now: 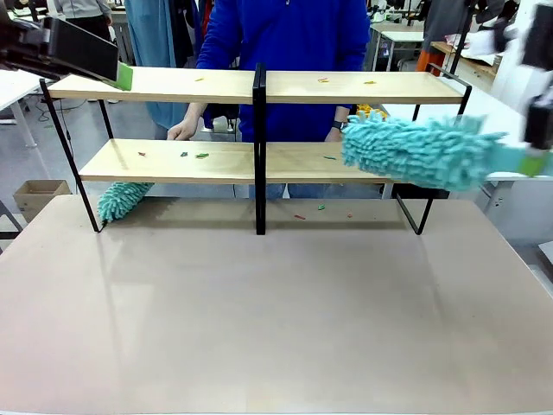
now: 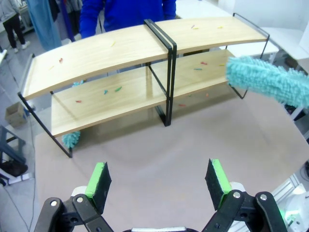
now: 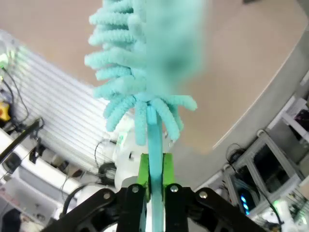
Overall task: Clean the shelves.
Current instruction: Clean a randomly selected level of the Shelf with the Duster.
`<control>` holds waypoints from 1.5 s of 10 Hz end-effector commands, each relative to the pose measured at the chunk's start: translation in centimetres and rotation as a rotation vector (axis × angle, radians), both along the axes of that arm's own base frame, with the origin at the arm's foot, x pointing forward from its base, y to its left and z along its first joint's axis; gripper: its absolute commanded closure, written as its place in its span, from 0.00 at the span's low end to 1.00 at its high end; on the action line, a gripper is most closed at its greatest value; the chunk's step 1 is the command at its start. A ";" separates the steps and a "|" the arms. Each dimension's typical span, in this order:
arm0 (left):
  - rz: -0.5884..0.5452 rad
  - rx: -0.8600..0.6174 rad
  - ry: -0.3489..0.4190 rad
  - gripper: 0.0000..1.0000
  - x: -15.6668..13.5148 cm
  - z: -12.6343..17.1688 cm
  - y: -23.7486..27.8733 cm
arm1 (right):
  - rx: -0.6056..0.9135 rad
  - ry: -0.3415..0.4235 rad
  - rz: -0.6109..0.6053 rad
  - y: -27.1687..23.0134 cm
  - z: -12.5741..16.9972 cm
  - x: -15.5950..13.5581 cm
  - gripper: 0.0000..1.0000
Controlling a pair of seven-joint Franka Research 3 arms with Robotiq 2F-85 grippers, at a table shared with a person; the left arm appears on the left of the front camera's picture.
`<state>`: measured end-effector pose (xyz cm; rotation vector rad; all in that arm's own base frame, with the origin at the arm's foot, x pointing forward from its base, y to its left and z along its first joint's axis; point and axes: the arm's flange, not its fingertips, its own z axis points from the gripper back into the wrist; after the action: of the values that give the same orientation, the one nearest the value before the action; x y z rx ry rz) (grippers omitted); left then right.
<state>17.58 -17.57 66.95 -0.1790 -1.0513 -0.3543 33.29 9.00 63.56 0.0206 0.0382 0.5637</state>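
Right jaws clamp the fluffy teal microfibre duster (image 1: 415, 151) near the right end of the two-tier light-wood shelves (image 1: 173, 161); left jaws apart.

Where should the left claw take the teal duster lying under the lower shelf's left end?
Probably the duster by its fluffy head, which shows under the shelves' lower board beside the left leg; its handle is hidden. Come in low from the robot's side: the board blocks a top approach.

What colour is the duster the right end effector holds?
Teal; the duster shows best in front view.
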 end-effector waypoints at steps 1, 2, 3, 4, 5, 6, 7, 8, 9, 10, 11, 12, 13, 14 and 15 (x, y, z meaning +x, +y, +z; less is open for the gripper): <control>-0.004 0.011 -0.004 0.00 0.0 0.0 0.2 | -0.031 0.100 -0.080 -0.2 -1.1 1.4 0.88; -0.004 0.011 -0.004 0.00 0.0 0.0 0.2 | 0.000 0.000 0.000 0.0 0.0 0.0 0.88; -0.004 0.011 -0.004 0.00 0.0 0.0 0.2 | 0.000 0.000 0.000 0.0 0.0 0.0 0.88; -0.004 0.011 -0.004 0.00 0.0 0.0 0.2 | -0.011 0.050 -0.025 0.3 -2.5 2.4 0.88; -0.004 0.011 -0.004 0.00 0.0 0.0 0.2 | 0.030 -0.044 -0.011 1.1 -3.5 4.0 0.88; -0.004 0.011 -0.004 0.00 0.0 0.0 0.2 | 0.077 -0.123 -0.010 2.0 -4.5 6.0 0.88; -0.004 0.011 -0.004 0.00 0.0 0.0 0.2 | 0.121 -0.138 0.020 3.0 -5.6 7.7 0.88; -0.004 0.011 -0.004 0.00 0.0 0.0 0.2 | 0.138 -0.165 0.018 3.7 -6.4 8.8 0.88; -0.004 0.011 -0.004 0.00 0.0 0.0 0.2 | 0.137 -0.159 0.020 4.5 -7.5 10.0 0.88; -0.004 0.011 -0.004 0.00 0.0 0.0 0.2 | 0.136 -0.152 0.026 5.2 -8.5 11.4 0.88; -0.004 0.011 -0.004 0.00 0.0 0.0 0.2 | 0.141 -0.148 0.023 6.1 -9.4 12.7 0.88; -0.004 0.011 -0.004 0.00 0.0 0.0 0.2 | 0.129 -0.129 0.024 6.7 -10.2 13.4 0.88; -0.004 0.011 -0.004 0.00 0.0 0.0 0.2 | 0.106 -0.117 0.017 7.1 -10.8 13.5 0.88; -0.004 0.011 -0.004 0.00 0.0 0.0 0.2 | 0.086 -0.109 0.000 7.1 -11.2 13.3 0.88; -0.004 0.011 -0.004 0.00 0.0 0.0 0.2 | 0.067 -0.102 -0.042 7.0 -11.3 12.9 0.88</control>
<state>17.56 -17.57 66.97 -0.1791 -1.0519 -0.3544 46.55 16.08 51.45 0.0872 -0.0830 0.5723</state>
